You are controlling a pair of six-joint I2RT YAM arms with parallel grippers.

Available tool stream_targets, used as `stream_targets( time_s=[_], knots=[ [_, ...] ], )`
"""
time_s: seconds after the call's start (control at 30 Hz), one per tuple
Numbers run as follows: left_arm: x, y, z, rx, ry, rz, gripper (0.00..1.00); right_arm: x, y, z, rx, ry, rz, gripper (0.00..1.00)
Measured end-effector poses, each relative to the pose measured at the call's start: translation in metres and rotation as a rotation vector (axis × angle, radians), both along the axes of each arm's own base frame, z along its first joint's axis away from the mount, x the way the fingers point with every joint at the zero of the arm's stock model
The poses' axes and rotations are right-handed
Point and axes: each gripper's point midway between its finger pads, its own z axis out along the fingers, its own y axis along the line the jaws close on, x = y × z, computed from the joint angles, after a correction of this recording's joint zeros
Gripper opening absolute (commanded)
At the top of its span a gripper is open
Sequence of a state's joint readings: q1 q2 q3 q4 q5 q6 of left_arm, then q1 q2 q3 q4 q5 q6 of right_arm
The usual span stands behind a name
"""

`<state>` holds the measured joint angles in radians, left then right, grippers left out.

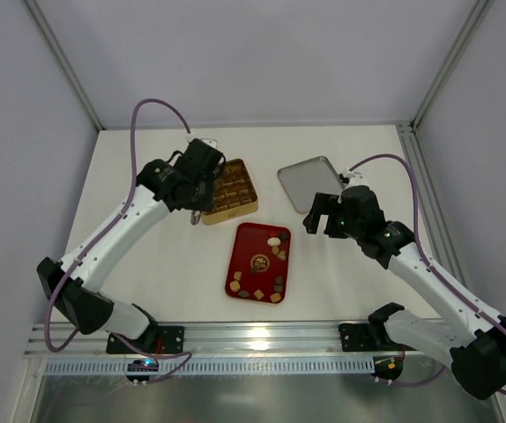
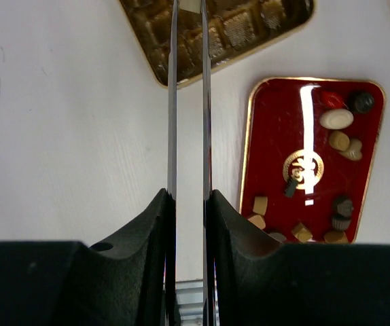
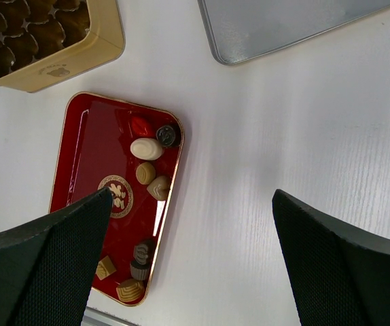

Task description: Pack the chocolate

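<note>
Left wrist view: my left gripper (image 2: pixel 189 8) hangs over the gold box (image 2: pixel 249 30), jaws nearly together. I cannot tell whether they pinch a piece. My right gripper (image 3: pixel 191 200) waits wide open beside the red tray (image 3: pixel 90 136), where the chocolate (image 3: pixel 146 149) lies ready for picking.

Nearest chocolate (image 2: pixel 258 220) partly behind left jaws

Overhead camera looks down from behind; both wrist cameras, closer, share the red tray (image 1: pixel 249 242).
</note>
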<state>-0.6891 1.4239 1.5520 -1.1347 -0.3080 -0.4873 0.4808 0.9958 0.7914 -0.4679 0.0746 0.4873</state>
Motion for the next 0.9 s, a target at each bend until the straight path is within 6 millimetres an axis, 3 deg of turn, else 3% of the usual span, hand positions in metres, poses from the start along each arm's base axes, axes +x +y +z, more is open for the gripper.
stream_targets(
  time_s=[0.23, 0.4, 0.6, 0.9],
  knots=[
    [0.059, 0.03, -0.028, 0.061, 0.036, 0.134, 0.12, -0.001, 0.003, 0.0, 0.002, 0.003, 0.026, 1.0],
    [0.087, 0.043, -0.034, 0.065, 0.032, 0.187, 0.12, -0.001, 0.005, -0.002, 0.005, 0.01, 0.035, 1.0],
    [0.105, 0.045, -0.037, 0.063, 0.023, 0.192, 0.13, -0.001, 0.006, -0.001, 0.007, 0.011, 0.038, 1.0],
    [0.109, 0.04, -0.053, 0.068, 0.061, 0.181, 0.14, -0.001, 0.006, 0.0, 0.008, 0.008, 0.038, 1.0]
  ],
)
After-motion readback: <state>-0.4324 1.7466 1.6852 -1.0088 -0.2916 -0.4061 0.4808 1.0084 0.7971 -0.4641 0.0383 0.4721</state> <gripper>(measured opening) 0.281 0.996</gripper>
